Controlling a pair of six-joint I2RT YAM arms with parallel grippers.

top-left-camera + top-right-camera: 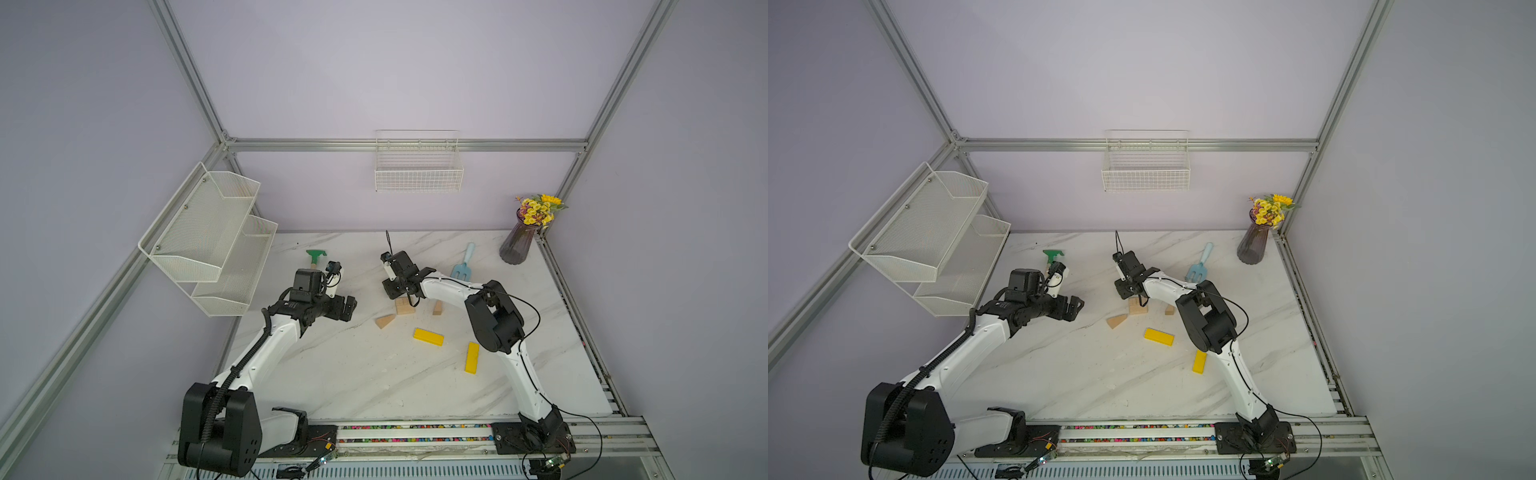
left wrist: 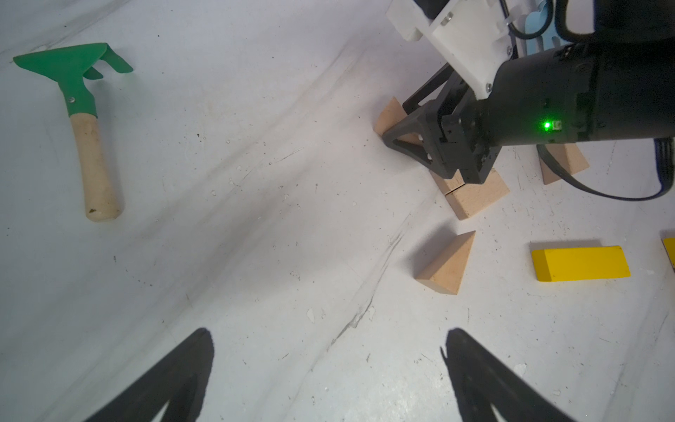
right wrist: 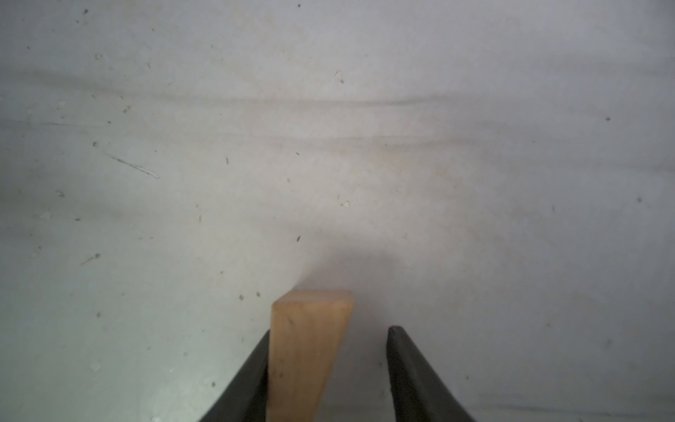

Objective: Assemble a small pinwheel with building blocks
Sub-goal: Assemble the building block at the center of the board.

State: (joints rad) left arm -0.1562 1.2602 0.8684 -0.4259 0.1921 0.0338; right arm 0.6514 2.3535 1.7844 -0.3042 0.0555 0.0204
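Scuffed white marbled tabletop [image 1: 353, 382] inside lilac walls [image 1: 374, 62] and aluminium framing [image 1: 407, 144]. Mid-table, building blocks [image 1: 428, 336] lying loose. Right gripper [image 3: 328, 330] parted around a wood wedge [image 3: 307, 350], one finger [image 3: 248, 383] touching it, the other clear. Left gripper [image 2: 328, 332] spread wide, empty, above the tabletop.

A white marble-patterned desk [image 1: 353, 374] carries a green rake [image 1: 316, 254] with a pale wooden handle at about 10 o'clock, its head pointing to 12 o'clock. A light blue fork [image 1: 463, 266] lies flat at about 1 o'clock, tines towards 7 o'clock. A dark ribbed vase [image 1: 515, 247] of yellow flowers [image 1: 538, 210] stands upright at 2 o'clock. A white wire basket [image 1: 419, 174] hangs on the wall [image 1: 332, 199] at 12 o'clock; a two-tier white mesh shelf [image 1: 208, 232] hangs at 9 o'clock
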